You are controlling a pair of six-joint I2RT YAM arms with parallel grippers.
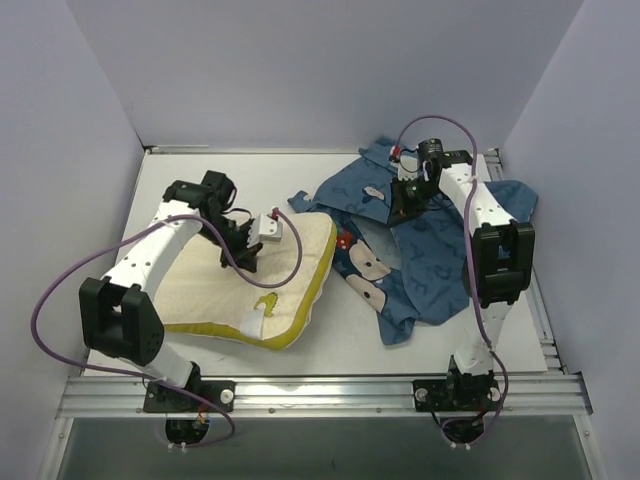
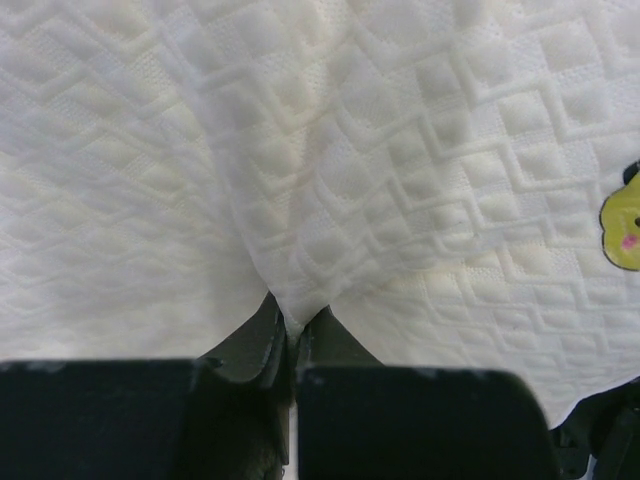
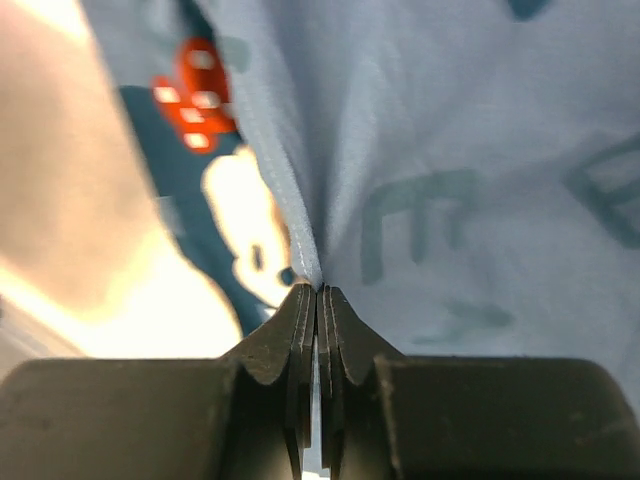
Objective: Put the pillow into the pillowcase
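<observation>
The cream quilted pillow (image 1: 285,285) with yellow piping lies on the left half of the table, its far edge lifted. My left gripper (image 1: 243,252) is shut on a pinched fold of its cover; the left wrist view shows that fold of the pillow (image 2: 380,150) running into the left gripper (image 2: 293,320), with a yellow mark (image 2: 622,225) at the right edge. The blue printed pillowcase (image 1: 430,260) lies crumpled on the right half. My right gripper (image 1: 405,205) is shut on a ridge of the pillowcase (image 3: 450,150); the right wrist view shows the cloth pinched in the right gripper (image 3: 317,290).
Pale walls (image 1: 90,120) close in the table on the left, back and right. A metal rail (image 1: 320,395) runs along the near edge by the arm bases. A white tag (image 1: 270,226) sits at the pillow's near edge. A red bow print (image 3: 195,95) shows beside the right fingers.
</observation>
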